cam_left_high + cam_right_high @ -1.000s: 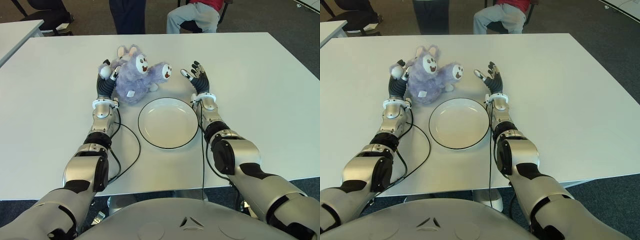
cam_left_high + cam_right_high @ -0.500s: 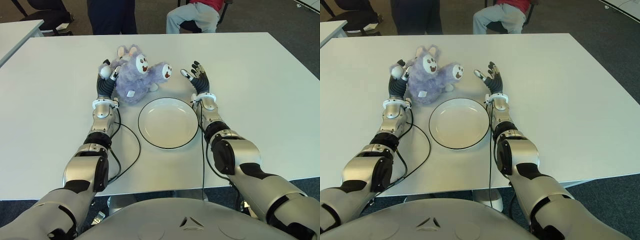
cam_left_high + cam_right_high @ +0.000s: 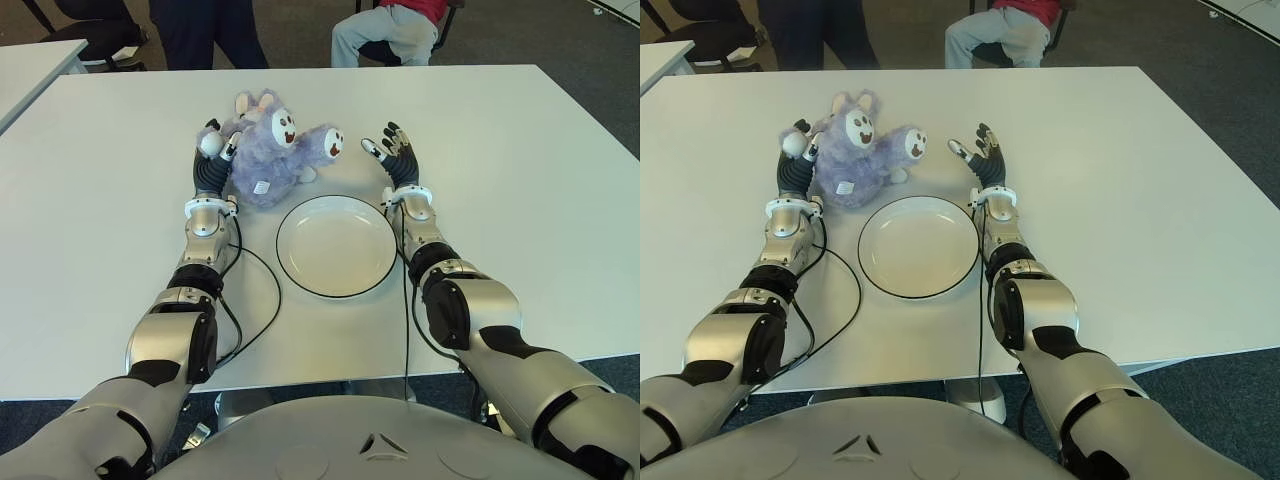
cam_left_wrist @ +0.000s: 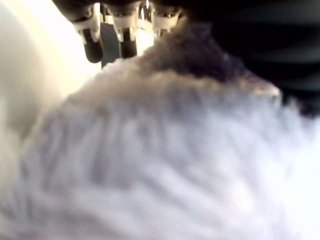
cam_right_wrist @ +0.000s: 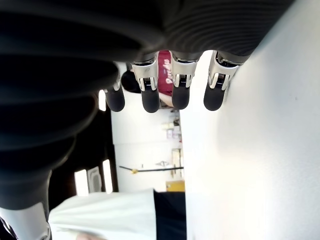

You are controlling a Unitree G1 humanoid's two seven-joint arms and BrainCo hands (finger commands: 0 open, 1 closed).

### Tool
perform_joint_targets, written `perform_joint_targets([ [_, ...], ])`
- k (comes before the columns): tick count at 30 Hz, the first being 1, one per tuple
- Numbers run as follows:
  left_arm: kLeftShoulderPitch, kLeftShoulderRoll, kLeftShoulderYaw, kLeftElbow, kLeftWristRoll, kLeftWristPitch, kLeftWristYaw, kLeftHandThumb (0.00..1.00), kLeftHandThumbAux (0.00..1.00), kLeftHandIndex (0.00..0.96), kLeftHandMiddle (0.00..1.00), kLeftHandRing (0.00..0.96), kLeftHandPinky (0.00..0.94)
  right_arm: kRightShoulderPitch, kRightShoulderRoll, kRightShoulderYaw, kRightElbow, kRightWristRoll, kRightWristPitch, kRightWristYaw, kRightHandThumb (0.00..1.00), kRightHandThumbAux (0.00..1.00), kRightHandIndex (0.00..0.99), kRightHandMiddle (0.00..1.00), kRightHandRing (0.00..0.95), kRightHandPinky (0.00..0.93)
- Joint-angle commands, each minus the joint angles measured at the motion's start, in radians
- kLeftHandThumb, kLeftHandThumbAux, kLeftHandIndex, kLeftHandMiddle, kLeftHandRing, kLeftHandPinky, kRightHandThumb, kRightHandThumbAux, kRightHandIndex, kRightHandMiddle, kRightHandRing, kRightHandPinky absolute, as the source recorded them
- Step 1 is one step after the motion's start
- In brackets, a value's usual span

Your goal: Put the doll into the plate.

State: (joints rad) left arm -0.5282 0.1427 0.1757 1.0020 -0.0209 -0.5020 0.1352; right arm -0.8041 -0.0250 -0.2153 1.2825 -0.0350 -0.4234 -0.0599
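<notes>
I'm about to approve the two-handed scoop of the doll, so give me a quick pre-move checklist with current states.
1. Doll lies on the table, just beyond the plate, outside its rim: ok.
2. Plate holds nothing: ok.
3. Left hand is against the doll's left side, fur filling its wrist view: ok.
4. Left hand has a closed grasp on the doll: no, it is open.
5. Right hand shows open, fingers spread, to the doll's right with a gap between them: not ok for a squeeze yet.
6. People stay beyond the far table edge, off the surface: ok.
</notes>
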Motion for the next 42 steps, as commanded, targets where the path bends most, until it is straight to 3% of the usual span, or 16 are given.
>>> perform_joint_targets([
  [1, 0.119, -0.020, -0.008, 0.070, 0.010, 0.005, -0.005, 0.000, 0.447, 0.000, 0.070, 0.070, 0.065, 0.105, 0.012, -0.005, 0.063, 0.002, 0.070, 0.000, 0.055, 0.681, 0.000, 0.033, 0.024, 0.029],
  [42, 0.108, -0.014, -0.011, 0.077, 0.014, 0.013, -0.005, 0.000, 0.442, 0.000, 0.067, 0.065, 0.052, 0.101, 0.012, 0.000, 0.064, -0.004, 0.072, -0.007, 0.056, 0.679, 0.000, 0.038, 0.029, 0.027],
])
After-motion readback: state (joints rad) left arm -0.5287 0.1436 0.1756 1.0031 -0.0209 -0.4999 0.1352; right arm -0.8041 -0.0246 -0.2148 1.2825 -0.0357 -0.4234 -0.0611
